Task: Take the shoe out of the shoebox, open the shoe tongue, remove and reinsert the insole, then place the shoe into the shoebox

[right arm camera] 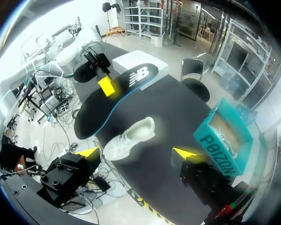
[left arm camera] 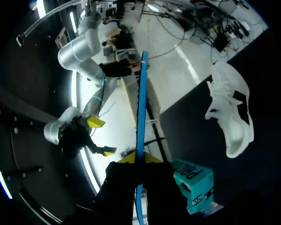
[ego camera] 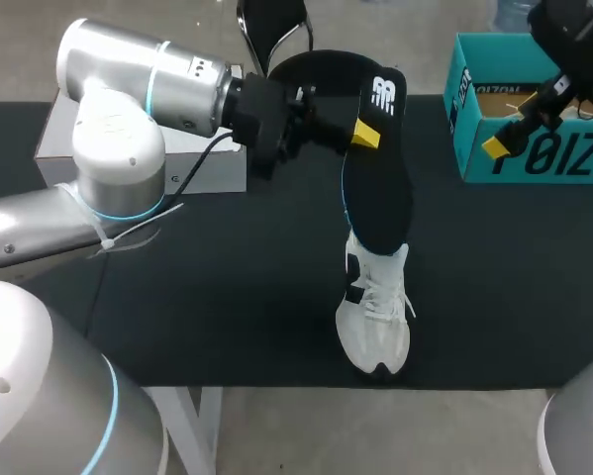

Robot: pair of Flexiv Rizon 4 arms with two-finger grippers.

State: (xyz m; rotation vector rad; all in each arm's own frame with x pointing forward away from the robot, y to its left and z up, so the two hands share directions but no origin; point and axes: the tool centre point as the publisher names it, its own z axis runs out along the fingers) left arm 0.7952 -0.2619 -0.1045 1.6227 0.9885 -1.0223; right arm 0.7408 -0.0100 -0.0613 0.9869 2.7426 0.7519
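My left gripper [ego camera: 361, 130] is shut on a black insole [ego camera: 380, 198] with a blue edge and holds it in the air, its lower end over the white shoe [ego camera: 375, 319]. The shoe stands on the black mat near the table's front edge. In the left wrist view the insole [left arm camera: 140, 117] is edge-on between the yellow tips of my left gripper [left arm camera: 140, 160], with the shoe [left arm camera: 231, 115] lying beyond it. My right gripper [ego camera: 510, 135] hangs open in front of the teal shoebox [ego camera: 529, 158]. The right wrist view shows its gripper [right arm camera: 138, 153] wide apart, holding nothing.
A white box lies at the back left, behind my left arm. The black mat [ego camera: 227, 297] covers the table. The shoebox [right arm camera: 224, 140] stands at the back right corner, with another white shoe inside.
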